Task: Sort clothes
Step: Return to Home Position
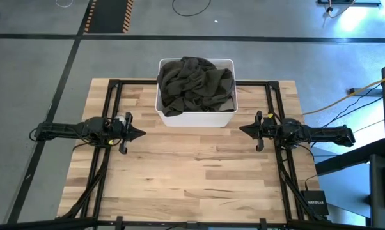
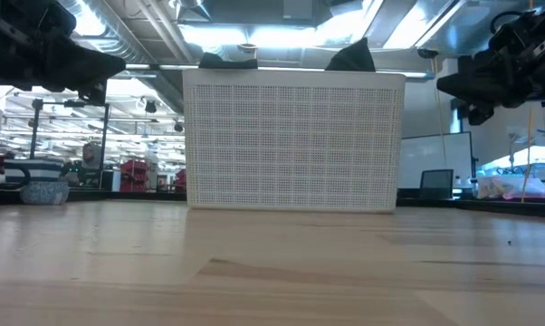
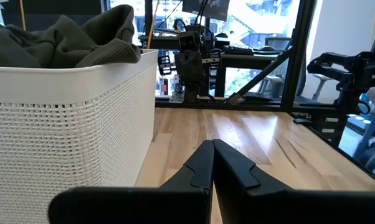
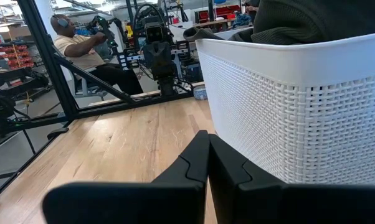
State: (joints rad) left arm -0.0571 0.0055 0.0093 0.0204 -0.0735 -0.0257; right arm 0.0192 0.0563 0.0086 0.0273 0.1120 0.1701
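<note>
The sorting looks all but finished, by my judgement; the clothes lie heaped inside the white bin, an olive-grey garment uppermost and mounded above the rim; no garment shows on the wooden table around the bin; what seems left is only for the arms to settle at rest. The left gripper hangs to the left of the bin, just off its front corner, its fingers pressed together on nothing; the right gripper hangs to the right of the bin in mirror fashion, likewise closed and empty; neither touches the bin.

Only the high view looks down into the bin, yet it shows just the top garment; whatever lies beneath is hidden. The low view gives the bin's perforated front wall and dark cloth peeking over the rim, nothing more of the contents. Each wrist view shows its own fingertips meeting, which the high view leaves uncertain; the right wrist view also shows a seated person in the room beyond the bin.
</note>
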